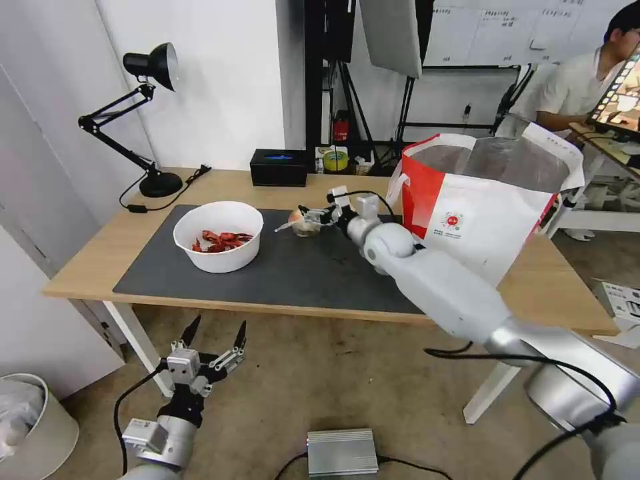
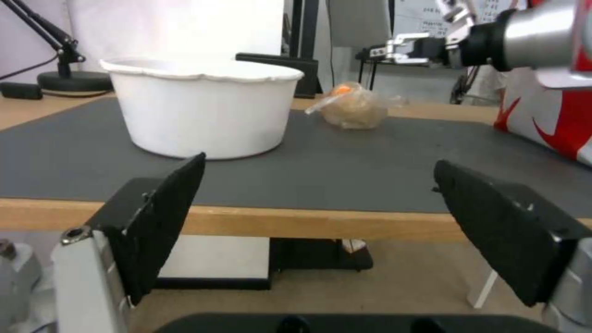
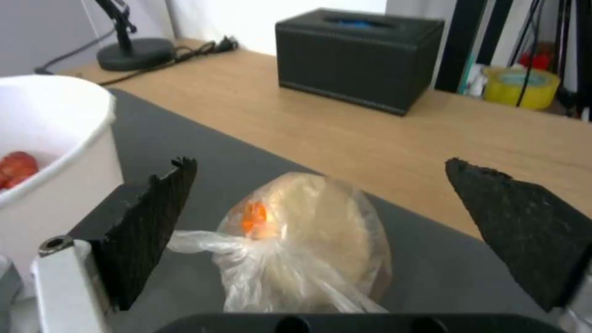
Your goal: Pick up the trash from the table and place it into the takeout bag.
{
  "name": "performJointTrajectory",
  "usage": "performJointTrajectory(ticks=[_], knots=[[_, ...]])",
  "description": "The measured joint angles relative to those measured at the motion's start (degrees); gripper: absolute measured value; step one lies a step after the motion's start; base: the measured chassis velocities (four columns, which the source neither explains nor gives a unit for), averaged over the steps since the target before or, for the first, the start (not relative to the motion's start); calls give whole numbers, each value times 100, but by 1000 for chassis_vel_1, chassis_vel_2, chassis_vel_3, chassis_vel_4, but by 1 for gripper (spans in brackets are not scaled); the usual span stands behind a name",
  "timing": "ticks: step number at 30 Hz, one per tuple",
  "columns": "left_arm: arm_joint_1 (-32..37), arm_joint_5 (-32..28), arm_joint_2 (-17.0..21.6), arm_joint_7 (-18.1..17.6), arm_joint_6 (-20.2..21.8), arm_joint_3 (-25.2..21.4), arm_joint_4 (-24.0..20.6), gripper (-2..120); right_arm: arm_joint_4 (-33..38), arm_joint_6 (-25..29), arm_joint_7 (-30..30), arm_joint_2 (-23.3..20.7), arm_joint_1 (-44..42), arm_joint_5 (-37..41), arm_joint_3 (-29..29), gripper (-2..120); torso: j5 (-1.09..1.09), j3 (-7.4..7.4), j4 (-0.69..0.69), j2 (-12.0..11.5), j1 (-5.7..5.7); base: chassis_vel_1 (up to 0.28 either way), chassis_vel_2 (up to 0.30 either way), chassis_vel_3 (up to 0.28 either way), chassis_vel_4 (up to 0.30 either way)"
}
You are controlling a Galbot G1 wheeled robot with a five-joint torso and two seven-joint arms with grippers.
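Knotted clear bag [image 3: 308, 240], orange inside, between spread right claw [image 3: 321, 208] fingers.

Behind the table [image 1: 93, 267] you face a plain white wall [image 1: 220, 80], with a dark upright frame [image 1: 327, 73] splitting it from a whiteboard [image 1: 493, 30] farther right. A black desk lamp [image 1: 143, 113] stands at the table's back left corner, its cord trailing beside it. Look past the back edge and you find a yellow tape roll [image 1: 335, 160] and a light stand's black legs [image 1: 407, 120]. Under you lies a brownish floor [image 1: 320, 387], a white bin [image 1: 33, 427] at its left and a silver box [image 1: 341, 452] near the middle.
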Motion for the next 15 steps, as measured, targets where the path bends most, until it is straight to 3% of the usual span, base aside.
performJointTrajectory(ticks=[11,15], knots=[[23,-6,17,0,3,-16,-29,100,-1267,-182,-363,964,150,-517,290,100,0,0,0,0,0,0,0,0,0],[51,-7,-7,0,2,-17,-42,100,-1466,-187,-395,1112,155,-684,340,100,0,0,0,0,0,0,0,0,0]])
